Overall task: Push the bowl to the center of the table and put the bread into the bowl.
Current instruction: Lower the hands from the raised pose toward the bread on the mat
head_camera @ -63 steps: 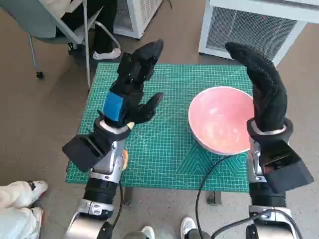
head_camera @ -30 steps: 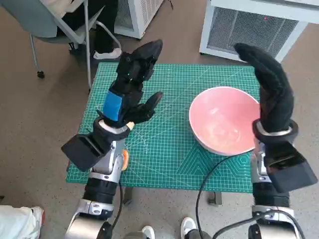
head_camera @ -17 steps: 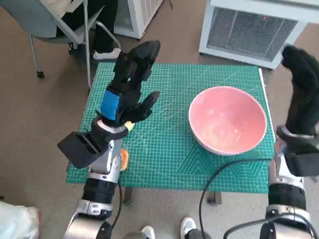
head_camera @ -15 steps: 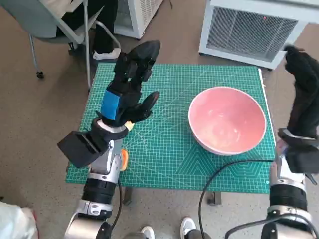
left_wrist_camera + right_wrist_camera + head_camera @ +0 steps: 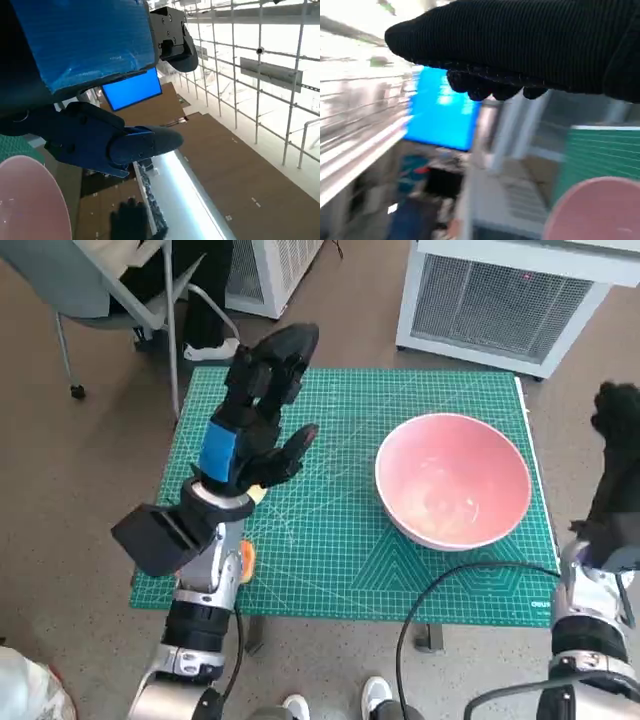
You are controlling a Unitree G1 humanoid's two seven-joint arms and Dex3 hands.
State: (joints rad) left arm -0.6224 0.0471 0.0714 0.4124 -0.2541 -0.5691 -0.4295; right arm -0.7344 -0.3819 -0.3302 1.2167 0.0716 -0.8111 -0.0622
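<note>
The left forearm rises from the table's near left corner, its left hand [image 5: 252, 415] held upright above the mat's left half, fingers spread and gripping nothing. The right hand [image 5: 618, 465] hangs outside the table's right edge, empty, fingers extended together. The pink bowl [image 5: 452, 480] sits near the right edge. Bread shows partly behind the left wrist.
</note>
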